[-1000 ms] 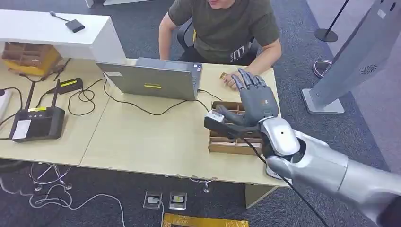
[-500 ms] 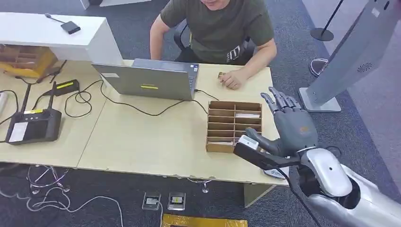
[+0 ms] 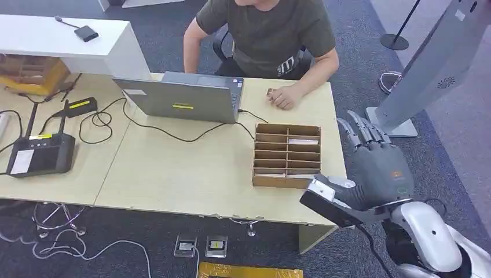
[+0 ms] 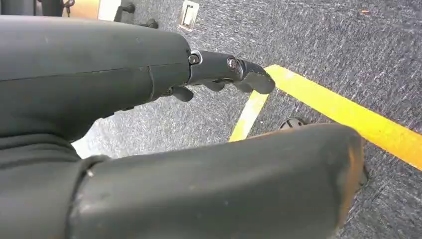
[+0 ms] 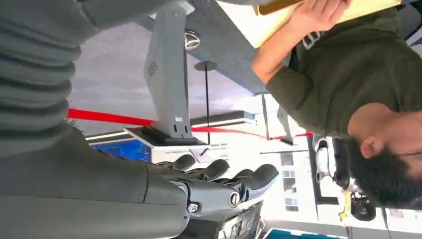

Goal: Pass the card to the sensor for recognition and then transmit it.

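My right hand [image 3: 376, 174] hovers off the table's right front corner, just past the edge. It is open and holds no card. The right hand [image 5: 214, 186] has its fingers stretched toward the grey sensor stand [image 5: 166, 74]. That stand [image 3: 431, 69] rises from the carpet to the right of the table. My left hand [image 4: 224, 74] hangs over the carpet with nothing between its fingers and thumb.
A cardboard card box [image 3: 286, 155] with several slots sits on the table [image 3: 173, 168] near my right hand. A seated person rests a hand [image 3: 282, 97] behind it, beside a laptop [image 3: 182, 101]. Cables and a black device [image 3: 40, 153] lie at the left.
My right hand has drawn back from above the card box, toward me and to the right, off the table's corner. The view shifted slightly.
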You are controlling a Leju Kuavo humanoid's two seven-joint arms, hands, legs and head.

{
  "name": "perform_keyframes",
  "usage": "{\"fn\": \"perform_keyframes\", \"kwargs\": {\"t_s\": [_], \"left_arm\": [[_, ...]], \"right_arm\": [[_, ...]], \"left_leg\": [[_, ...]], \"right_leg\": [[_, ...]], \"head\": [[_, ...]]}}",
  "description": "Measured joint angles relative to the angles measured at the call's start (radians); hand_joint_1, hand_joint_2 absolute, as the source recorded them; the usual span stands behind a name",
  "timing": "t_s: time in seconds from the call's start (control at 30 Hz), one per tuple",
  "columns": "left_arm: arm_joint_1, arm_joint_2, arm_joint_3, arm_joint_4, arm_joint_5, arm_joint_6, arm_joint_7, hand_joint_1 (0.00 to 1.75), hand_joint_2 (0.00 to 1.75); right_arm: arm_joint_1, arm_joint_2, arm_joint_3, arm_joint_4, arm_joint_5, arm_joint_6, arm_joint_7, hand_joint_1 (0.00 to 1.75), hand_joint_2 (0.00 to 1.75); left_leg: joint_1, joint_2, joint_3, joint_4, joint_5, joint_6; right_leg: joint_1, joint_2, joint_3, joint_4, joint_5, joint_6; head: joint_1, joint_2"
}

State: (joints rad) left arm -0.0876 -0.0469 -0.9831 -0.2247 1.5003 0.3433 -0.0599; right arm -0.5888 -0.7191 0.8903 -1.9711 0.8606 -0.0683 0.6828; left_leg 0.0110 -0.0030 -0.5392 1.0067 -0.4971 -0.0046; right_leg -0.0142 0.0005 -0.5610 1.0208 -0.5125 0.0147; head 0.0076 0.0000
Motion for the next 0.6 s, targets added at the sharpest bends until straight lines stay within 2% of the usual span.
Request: {"fn": "perform_keyframes", "kwargs": {"t_s": [0.17,0.27,0.47,0.6], "left_arm": [[0.0,0.0,0.0,0.0,0.009,0.015,0.0,0.0,0.0],[0.0,-0.001,0.0,0.0,0.011,0.024,-0.002,0.0,0.0],[0.0,-0.001,0.0,0.0,0.012,0.024,-0.002,0.0,0.0],[-0.001,-0.005,0.0,0.0,0.013,0.035,-0.003,0.0,0.0]], "right_arm": [[0.027,-0.006,-0.028,-0.022,0.014,-0.021,0.0,0.0,1.75],[0.04,-0.007,-0.032,-0.024,0.014,-0.056,0.0,0.0,1.75],[0.044,-0.007,-0.034,-0.024,0.013,-0.067,0.0,0.0,1.75],[0.108,-0.005,-0.063,-0.023,-0.009,-0.162,0.0,0.0,1.75]], "left_leg": [[0.0,0.0,0.0,0.0,0.0,0.0],[0.0,0.0,0.0,0.0,0.0,0.0],[0.0,0.0,0.0,0.0,0.0,0.0],[0.0,-0.001,-0.001,0.0,0.0,0.0]], "right_leg": [[0.0,0.0,0.0,0.0,0.0,0.0],[0.0,0.0,0.0,0.0,0.0,0.0],[0.0,0.0,0.0,0.0,0.0,0.0],[0.0,-0.001,0.0,0.0,0.0,0.0]], "head": [[0.0,0.0],[0.0,0.0],[0.0,0.0],[0.0,0.0]]}}
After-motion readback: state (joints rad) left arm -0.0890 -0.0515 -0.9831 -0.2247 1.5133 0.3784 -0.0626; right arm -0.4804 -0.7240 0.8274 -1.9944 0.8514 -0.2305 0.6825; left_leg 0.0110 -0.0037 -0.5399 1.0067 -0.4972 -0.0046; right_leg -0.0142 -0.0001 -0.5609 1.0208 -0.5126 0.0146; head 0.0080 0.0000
